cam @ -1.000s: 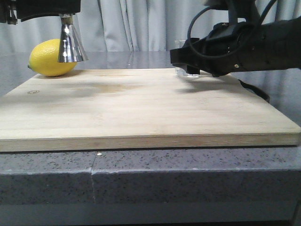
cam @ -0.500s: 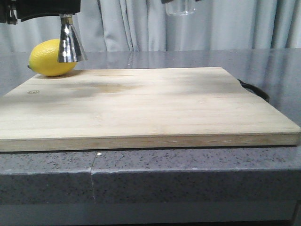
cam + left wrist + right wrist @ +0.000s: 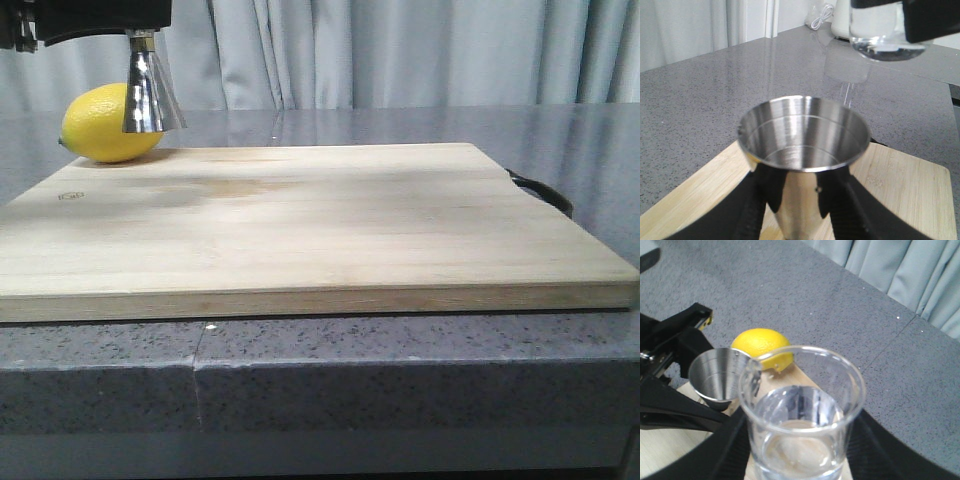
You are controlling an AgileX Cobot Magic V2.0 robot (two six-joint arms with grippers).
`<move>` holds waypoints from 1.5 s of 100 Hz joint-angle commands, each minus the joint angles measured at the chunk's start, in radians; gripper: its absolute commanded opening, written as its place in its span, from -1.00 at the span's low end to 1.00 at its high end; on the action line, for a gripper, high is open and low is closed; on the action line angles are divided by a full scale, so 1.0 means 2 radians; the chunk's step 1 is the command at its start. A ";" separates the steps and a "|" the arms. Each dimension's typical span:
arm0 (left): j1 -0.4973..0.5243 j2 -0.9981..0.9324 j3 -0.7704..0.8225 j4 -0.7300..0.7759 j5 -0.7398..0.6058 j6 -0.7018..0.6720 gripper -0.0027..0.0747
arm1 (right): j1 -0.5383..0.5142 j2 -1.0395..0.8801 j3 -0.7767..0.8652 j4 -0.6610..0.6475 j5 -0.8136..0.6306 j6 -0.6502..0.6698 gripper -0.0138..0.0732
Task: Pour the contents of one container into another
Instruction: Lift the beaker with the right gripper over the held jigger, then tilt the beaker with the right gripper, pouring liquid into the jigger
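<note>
Jigger (image 3: 804, 150) is shiny polished steel, beaker (image 3: 801, 415) clear glass, board (image 3: 300, 220) matte pale wood, counter (image 3: 300, 390) speckled grey stone.

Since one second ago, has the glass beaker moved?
Yes. The beaker rose from the cutting board's far edge, out of the front view's top.

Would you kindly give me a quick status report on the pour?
Left gripper shut on jigger, held aloft. Right gripper shut on beaker, upright, liquid inside. Lemon beside jigger, not obstructing.

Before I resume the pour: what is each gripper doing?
Left gripper: closed on the jigger, held upright.
Right gripper: closed on the beaker, held aloft.
</note>
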 commanded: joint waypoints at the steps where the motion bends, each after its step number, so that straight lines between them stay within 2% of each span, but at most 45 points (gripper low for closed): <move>1: -0.004 -0.022 -0.014 -0.038 0.055 -0.004 -0.31 | 0.006 0.002 -0.057 -0.008 0.011 -0.035 -0.12; 11: -0.004 -0.022 -0.014 -0.038 0.055 -0.004 -0.31 | 0.012 0.020 -0.094 -0.007 0.045 -0.078 -0.12; 38: -0.004 -0.022 -0.014 -0.038 0.055 -0.004 -0.31 | 0.022 0.046 -0.139 -0.008 0.076 -0.176 -0.12; 111: -0.004 -0.022 -0.014 -0.038 0.055 -0.004 -0.31 | 0.022 0.080 -0.139 -0.049 0.075 -0.306 -0.12; 150: -0.004 -0.022 -0.014 -0.038 0.055 -0.004 -0.31 | 0.022 0.083 -0.139 -0.065 0.060 -0.347 -0.12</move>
